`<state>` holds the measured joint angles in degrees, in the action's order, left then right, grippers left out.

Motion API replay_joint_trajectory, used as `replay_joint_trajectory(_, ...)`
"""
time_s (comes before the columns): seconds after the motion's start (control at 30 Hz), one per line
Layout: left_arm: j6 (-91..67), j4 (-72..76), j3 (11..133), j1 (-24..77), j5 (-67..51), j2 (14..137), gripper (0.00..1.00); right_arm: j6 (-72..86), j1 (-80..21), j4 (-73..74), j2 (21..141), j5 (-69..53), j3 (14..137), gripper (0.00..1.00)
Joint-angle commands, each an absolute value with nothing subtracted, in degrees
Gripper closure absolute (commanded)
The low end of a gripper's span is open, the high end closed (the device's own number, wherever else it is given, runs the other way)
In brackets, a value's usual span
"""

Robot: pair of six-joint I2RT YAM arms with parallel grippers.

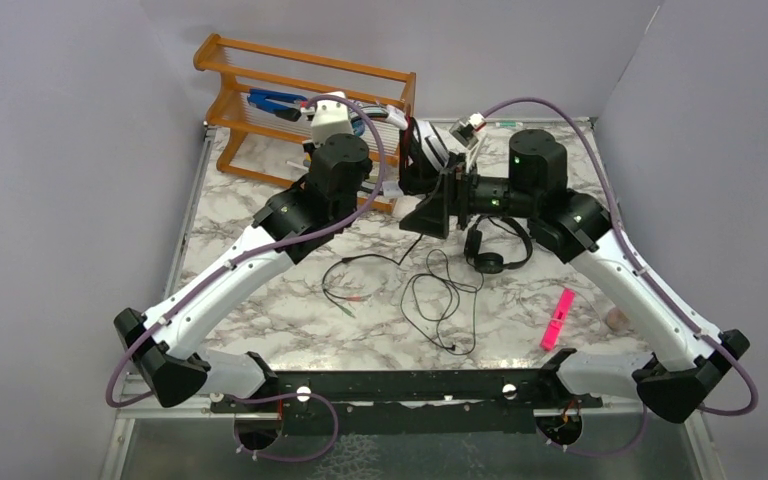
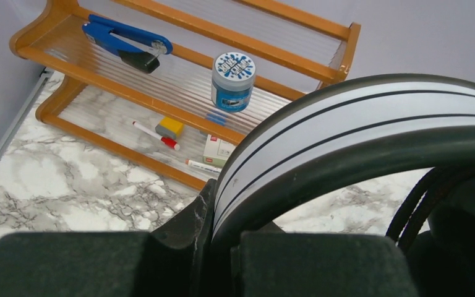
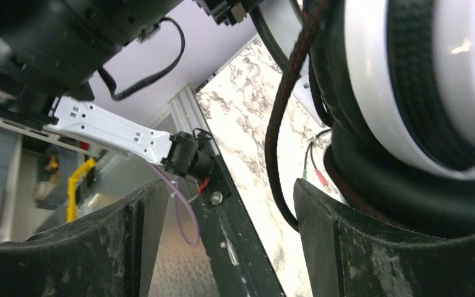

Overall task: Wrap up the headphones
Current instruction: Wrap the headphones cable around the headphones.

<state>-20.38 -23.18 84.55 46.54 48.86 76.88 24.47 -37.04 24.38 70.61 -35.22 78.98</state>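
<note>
**Top external view: white-and-black headphones point(image 1: 426, 145) gripped by left end effector point(image 2: 219, 247) in front of rack**

Nearest the arm bases, on the marble surface point(image 1: 290, 312): a pink highlighter point(image 1: 558, 318) lying flat to the right, and loose black cords point(image 1: 440, 300) tangled across the middle. Just beyond the cords, small all-black headphones point(image 1: 497, 250), resting on the surface below the right arm's wrist.

Farther back, between the two wrists, the white-and-black headphones, near the wooden rack point(image 1: 300, 100).

- **Left wrist view:** fingers clamped together on the white, black-striped headband, with marble visible through its arch.
- **Right wrist view:** right end effector point(image 3: 222, 247) with fingers standing apart, gripping nothing. A braided black-and-red cord point(image 3: 276, 124) running down through the gap. An ear cup with its black pad just above the right finger; touching or not, cannot tell.

At the far end, on the rack's upper shelf: a blue-handled tool point(image 2: 124, 43) and a jar with a blue-and-white lid point(image 2: 232, 80). On the lower shelf: a red-tipped marker point(image 2: 154, 134) and a yellow block point(image 2: 172, 127).
</note>
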Motion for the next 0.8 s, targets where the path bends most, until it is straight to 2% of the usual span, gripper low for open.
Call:
replay_joint_trajectory(0.0, -24.24, -17.61, 88.7, 46.34, 45.85, 73.03, 1.0, 16.0, -37.18, 36.22, 67.96, -31.28, 83.26, 0.2)
replay_joint_trajectory(0.13, -23.44, -18.42, 90.63, 46.16, 46.08, 72.77, 1.0, 13.0, -37.26, 35.96, 63.33, -28.46, 78.73, 0.18)
replay_joint_trajectory(0.27, -24.93, -18.94, 92.37, 45.67, 45.34, 73.15, 1.0, 12.14, -37.18, 30.15, 57.16, -27.28, 69.26, 0.1)
replay_joint_trajectory(0.37, -27.01, -18.91, 93.56, 45.31, 43.55, 73.21, 1.0, 13.65, -37.19, 22.42, 55.35, -23.92, 61.76, 0.09)
replay_joint_trajectory(0.43, -28.48, -18.98, 94.45, 45.26, 42.21, 73.14, 1.0, 13.32, -37.24, 12.22, 54.24, -21.78, 52.8, 0.09)
replay_joint_trajectory(0.57, -30.35, -18.98, 95.91, 45.26, 39.97, 73.0, 1.0, 11.94, -37.18, -17.66, 56.28, -21.72, 38.0, 0.11)
replay_joint_trajectory(0.77, -30.78, -19.95, 98.11, 45.24, 38.58, 73.08, 1.0, 11.03, -37.52, -48.5, 71.21, -25.08, 29.82, 0.14)
